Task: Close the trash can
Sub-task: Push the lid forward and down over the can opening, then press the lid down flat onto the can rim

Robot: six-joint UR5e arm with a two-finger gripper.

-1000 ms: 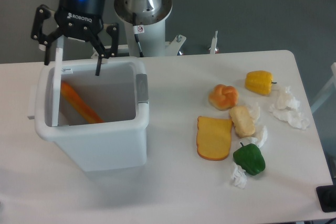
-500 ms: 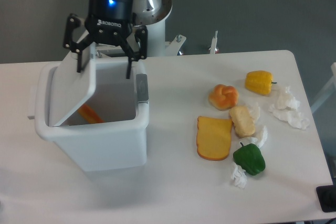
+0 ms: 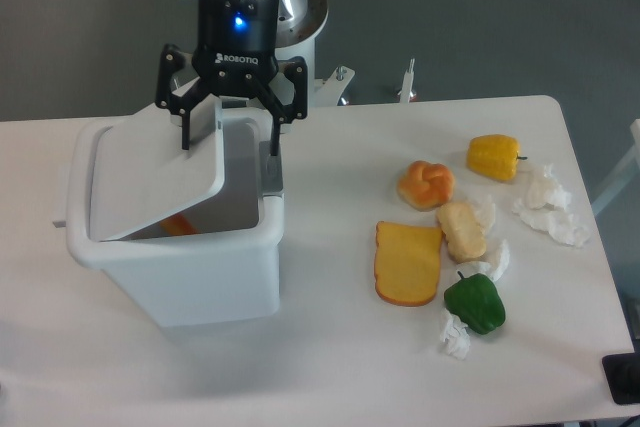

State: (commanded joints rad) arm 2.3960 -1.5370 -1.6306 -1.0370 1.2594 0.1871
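The white trash can (image 3: 190, 272) stands at the left of the table. Its flat lid (image 3: 150, 182) hangs tilted over the opening, hinged at the left and raised at its right edge, partly down. A sliver of an orange item (image 3: 177, 226) shows inside under the lid. A grey latch tab (image 3: 271, 169) sits on the bin's right rim. My gripper (image 3: 230, 139) is open directly above the lid's raised right edge, its left finger touching the lid top and its right finger near the latch side.
To the right of the bin lie a bread roll (image 3: 426, 184), a yellow pepper (image 3: 494, 156), a cheese-like slab (image 3: 408, 263), a pale food piece (image 3: 461, 230), a green pepper (image 3: 475, 303) and crumpled paper (image 3: 550, 205). The robot base (image 3: 275, 17) stands behind the bin.
My gripper has moved to the right across the bin, pushing the lid from upright at the left side down toward the opening. The orange item is now mostly covered.
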